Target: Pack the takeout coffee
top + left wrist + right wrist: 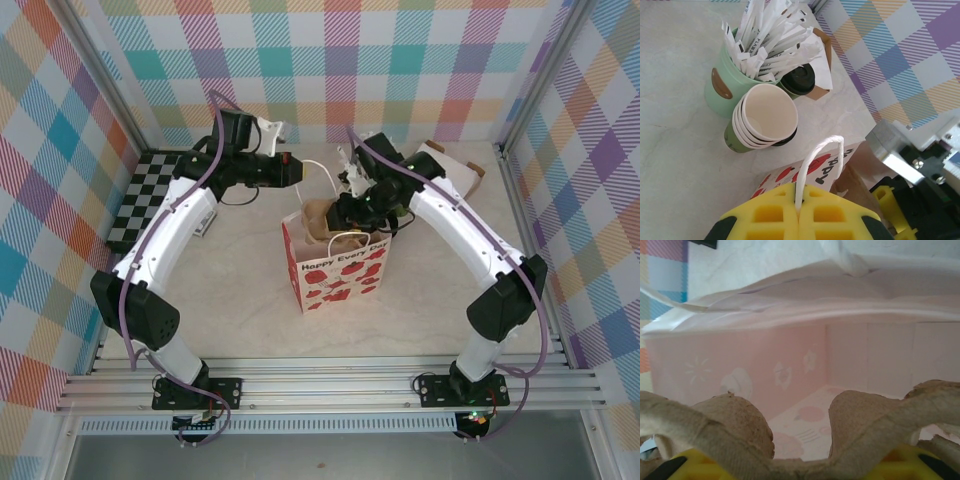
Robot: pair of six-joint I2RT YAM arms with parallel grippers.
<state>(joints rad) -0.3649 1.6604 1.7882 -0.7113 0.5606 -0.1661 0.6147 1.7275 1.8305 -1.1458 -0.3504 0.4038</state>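
Observation:
The takeout coffee, a small green cup with a black lid, stands on the table behind the bag, next to a cup of cutlery. The red-and-white paper bag stands upright mid-table. My left gripper is shut on the bag's white cord handle, holding it up. My right gripper is at the bag's mouth, holding a brown pulp cup carrier, which hangs over the bag's pink inside. No cup shows in the carrier.
A green cup of white cutlery and a tilted stack of cream paper cups stand close behind the bag. A checkered board lies at the left wall. A brown-and-white box sits at the back right.

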